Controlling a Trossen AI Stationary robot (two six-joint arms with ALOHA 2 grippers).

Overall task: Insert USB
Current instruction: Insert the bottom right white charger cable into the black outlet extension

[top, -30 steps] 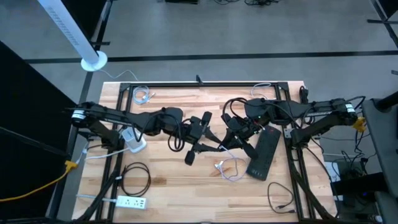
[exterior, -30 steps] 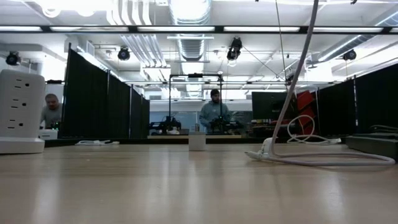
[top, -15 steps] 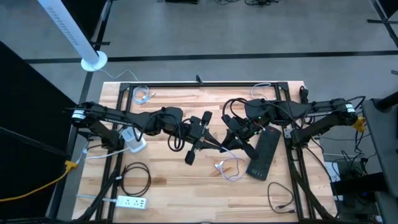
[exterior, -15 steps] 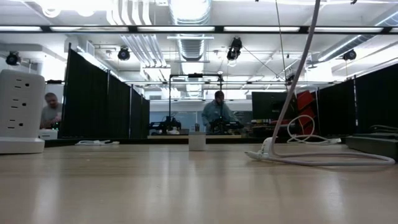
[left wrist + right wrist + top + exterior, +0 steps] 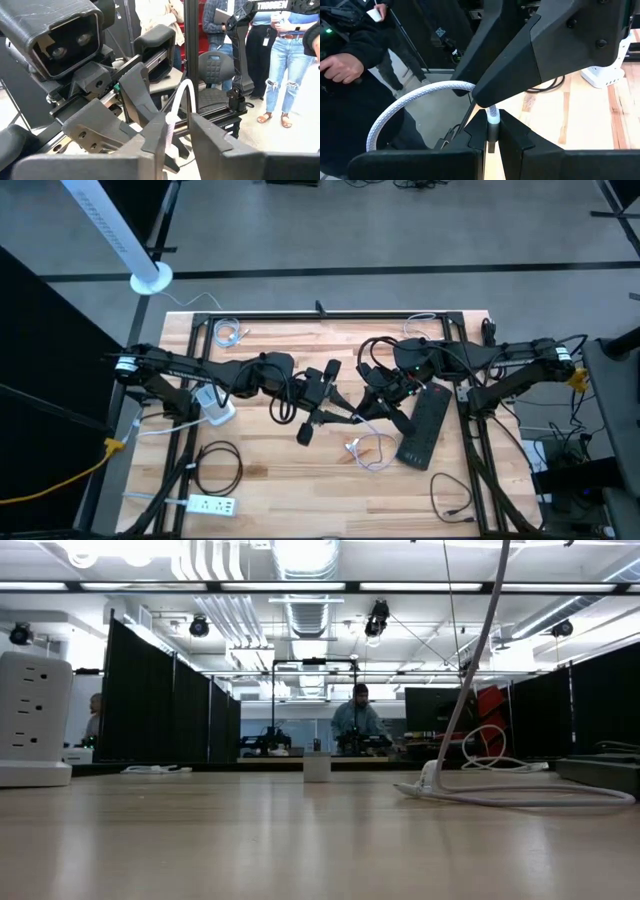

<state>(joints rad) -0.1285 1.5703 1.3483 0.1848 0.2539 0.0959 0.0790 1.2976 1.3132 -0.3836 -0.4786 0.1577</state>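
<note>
A white braided USB cable (image 5: 415, 97) is held up above the table's middle. Its dark plug sits in my shut right gripper (image 5: 492, 125), which reaches in from the table's right (image 5: 368, 405). My left gripper (image 5: 179, 125) comes level from the left (image 5: 340, 402) and meets it. Its fingers stand a little apart, on either side of the cable's white collar (image 5: 171, 125). From the plug the cable arcs away and drops to the table, where its slack loop (image 5: 366, 452) lies. The low view shows only this cable rising (image 5: 470, 690). My right gripper pinches the dark plug (image 5: 491, 139) between its two fingers, coming from the table's right and slanting slightly down. The white collar and the cable run out past the fingertips. The plug is lifted clear of the table. My left gripper: the collar lies close to one finger (image 5: 152, 137); whether they touch, I cannot tell.
A black power strip (image 5: 424, 428) lies under the right arm. A white outlet tower (image 5: 215, 410) stands at the left, with a white strip (image 5: 212, 504) and a black cable coil (image 5: 218, 465) nearer. People stand in the room behind the table.
</note>
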